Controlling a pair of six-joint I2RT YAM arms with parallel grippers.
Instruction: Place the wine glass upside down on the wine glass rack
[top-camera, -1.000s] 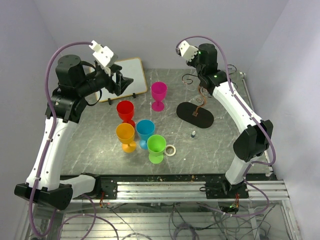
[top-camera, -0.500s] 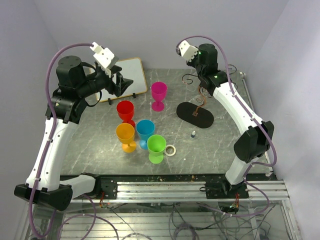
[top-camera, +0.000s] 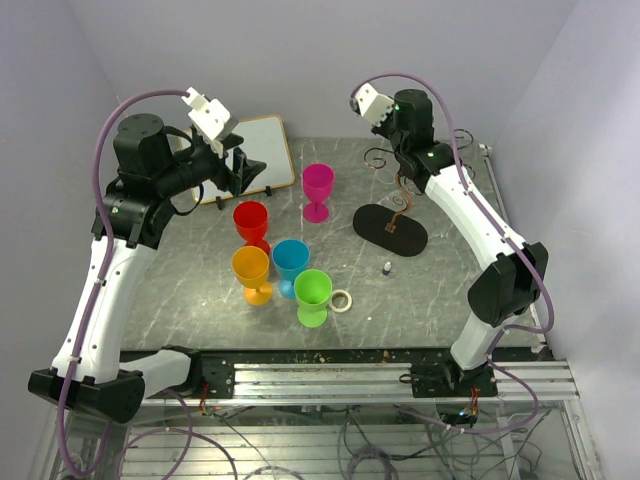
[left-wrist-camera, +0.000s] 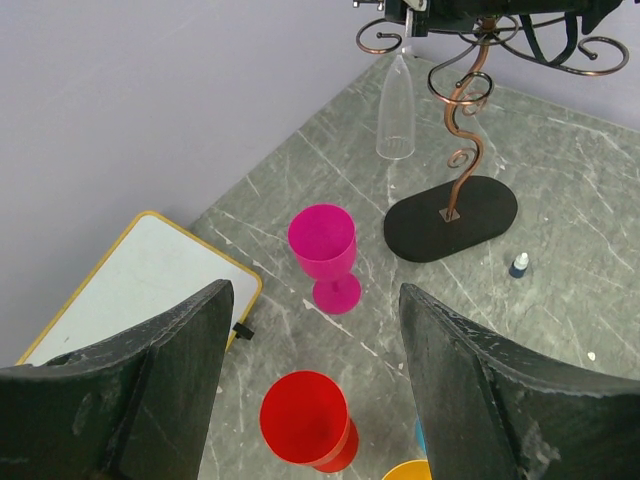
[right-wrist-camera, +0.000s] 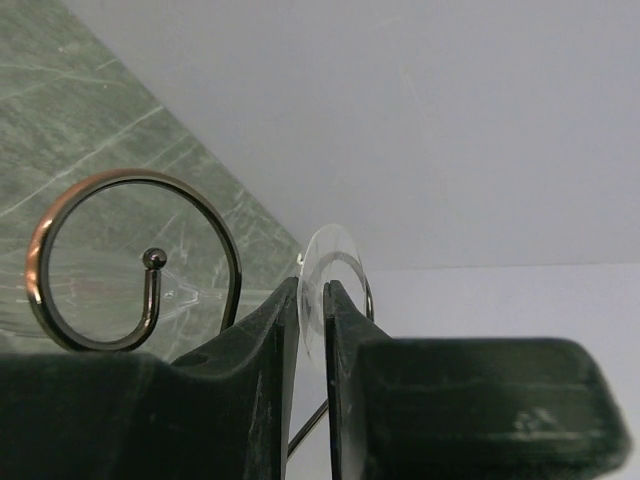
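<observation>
Right wrist view shows the right fingers (right-wrist-camera: 240, 350) clamped on the wine glass (right-wrist-camera: 338, 250) foot, bowl hanging below them beside a wine glass rack (left-wrist-camera: 470, 215) hook; seat the foot on the wire before loosening, left fingers (left-wrist-camera: 170, 390) apart, empty.

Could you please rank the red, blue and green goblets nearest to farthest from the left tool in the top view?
From the left tool:
1. red goblet, cluster's far end
2. blue goblet, cluster's middle
3. green goblet, cluster's near end
</observation>
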